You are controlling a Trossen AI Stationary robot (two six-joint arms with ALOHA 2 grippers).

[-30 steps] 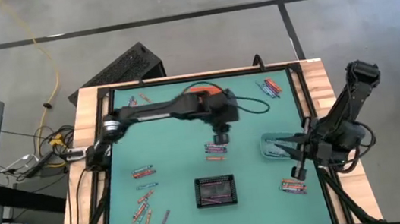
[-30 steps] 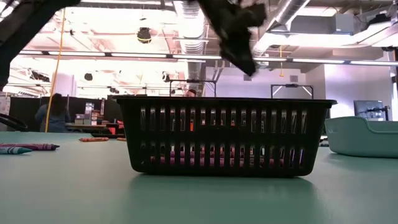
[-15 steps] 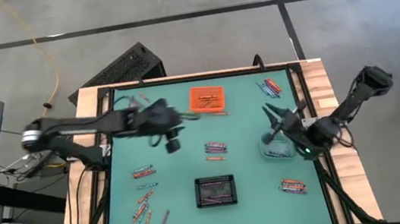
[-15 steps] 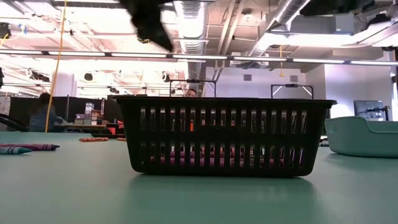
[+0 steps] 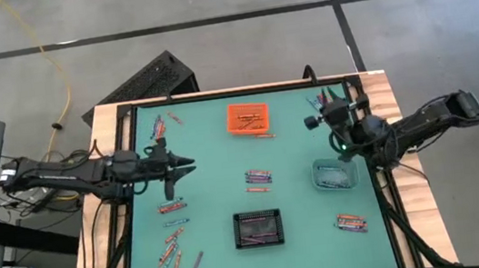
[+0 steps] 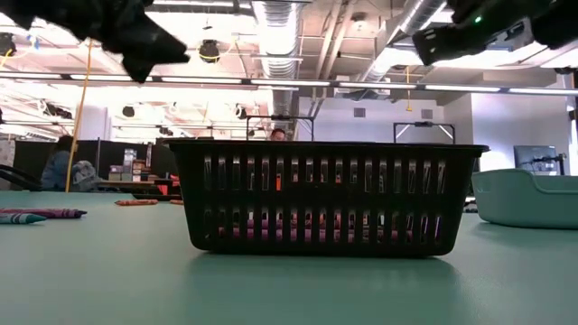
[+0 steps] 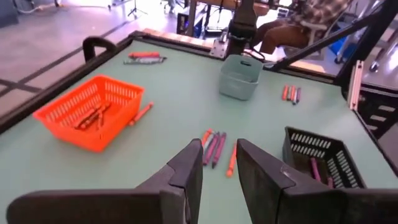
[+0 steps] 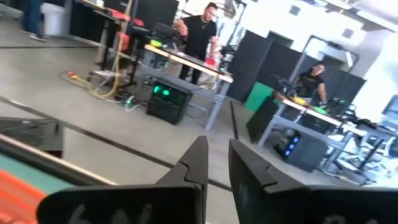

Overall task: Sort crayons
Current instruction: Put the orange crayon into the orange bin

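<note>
Left claw [image 5: 186, 167] empty, slightly parted, right claw [image 5: 320, 120] likewise, three bins.

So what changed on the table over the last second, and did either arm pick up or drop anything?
The left gripper swung from beside the orange mesh bin back to the green mat's left edge, fingers slightly parted, holding nothing. The right gripper moved from the pale teal bin toward the far right corner. No grasp or release is visible. The black slatted basket and loose crayons stayed put.
</note>
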